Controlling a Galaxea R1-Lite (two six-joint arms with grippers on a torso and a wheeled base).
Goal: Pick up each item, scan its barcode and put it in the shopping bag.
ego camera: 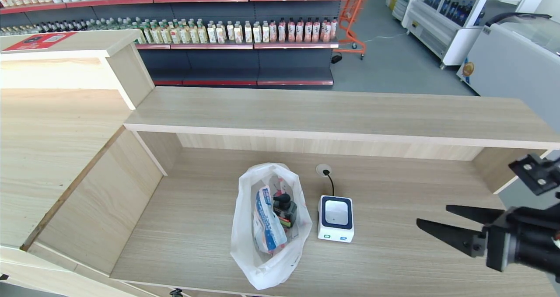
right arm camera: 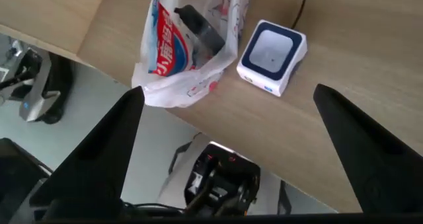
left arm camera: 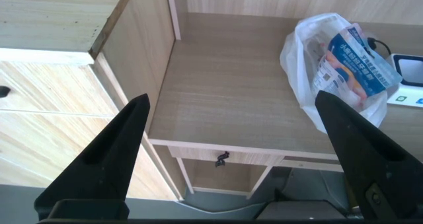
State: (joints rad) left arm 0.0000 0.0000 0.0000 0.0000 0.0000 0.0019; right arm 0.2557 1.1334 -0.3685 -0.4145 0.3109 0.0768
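A packet [ego camera: 267, 220] and a bottle [ego camera: 285, 209] lie in the shopping bag [ego camera: 245, 244] beside the scanner [ego camera: 335, 218], and the left hand [left arm camera: 231, 98] and right hand [ego camera: 432, 214] gape empty, so the task looks finished.

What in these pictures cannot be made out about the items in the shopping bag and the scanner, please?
- Dark bottle: head view, mostly hidden behind the blue-and-white packet and the shopping bag wall; its kind is unclear.
- Barcodes on both items: too small in every view.
- Scanner: left wrist view, cut off by the picture's edge.
- Cable: head view, its end vanishes into the counter hole.
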